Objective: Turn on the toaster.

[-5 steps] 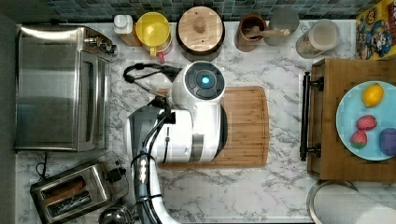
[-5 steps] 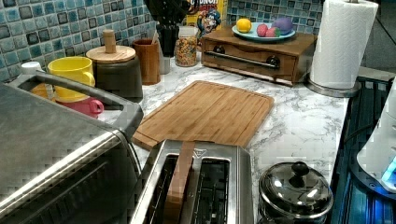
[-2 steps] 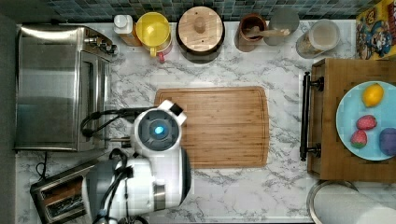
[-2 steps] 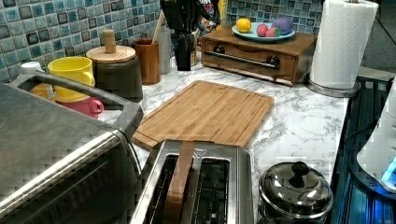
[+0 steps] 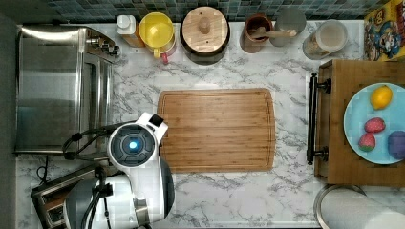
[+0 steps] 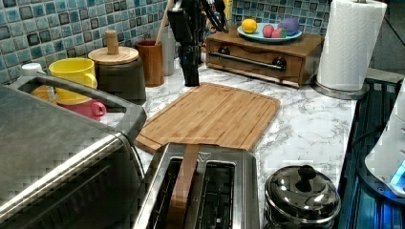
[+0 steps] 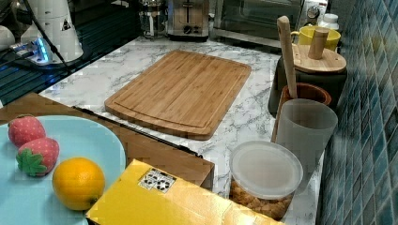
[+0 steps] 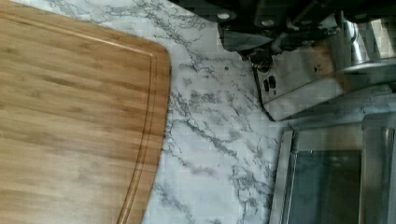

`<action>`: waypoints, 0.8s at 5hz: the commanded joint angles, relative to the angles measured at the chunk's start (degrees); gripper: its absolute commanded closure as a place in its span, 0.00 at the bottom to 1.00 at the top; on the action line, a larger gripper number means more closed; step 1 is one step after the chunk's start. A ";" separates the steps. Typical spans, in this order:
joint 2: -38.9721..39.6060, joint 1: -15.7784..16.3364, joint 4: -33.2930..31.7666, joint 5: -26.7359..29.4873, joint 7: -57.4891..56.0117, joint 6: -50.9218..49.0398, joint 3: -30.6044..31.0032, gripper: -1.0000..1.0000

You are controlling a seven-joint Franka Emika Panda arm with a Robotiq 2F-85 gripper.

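The gripper (image 6: 192, 76) is all but closed: in the left view it is a dark shape hanging in the air, its tip seen against the far edge of the cutting board (image 6: 215, 114), and nothing appears to be in its grasp. In the top view the white arm (image 5: 136, 157) rises over the board's corner on the top view's lower left, between the board and the toaster oven (image 5: 52, 86).

The toaster (image 5: 47, 200) sits at the top view's bottom left corner, partly covered by the arm, just below the toaster oven. In the left view we look down into its two slots, and a brown slice (image 6: 184, 186) stands in the slot on the left view's left. A lidded steel pot (image 6: 301, 200) stands just beside it on the marble counter (image 6: 305, 129). In the wrist view the toaster's shiny end lies close under the dark gripper housing, apart from the board.

In the right view the toaster stands at the counter's far end, well beyond the board.
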 commanded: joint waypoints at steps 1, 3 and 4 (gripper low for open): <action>-2.78 5.04 -6.17 3.47 -4.68 -1.04 2.52 1.00; -5.36 7.42 -7.36 7.54 -4.06 3.67 4.25 1.00; -4.99 8.27 -7.62 8.85 -3.46 6.60 4.27 1.00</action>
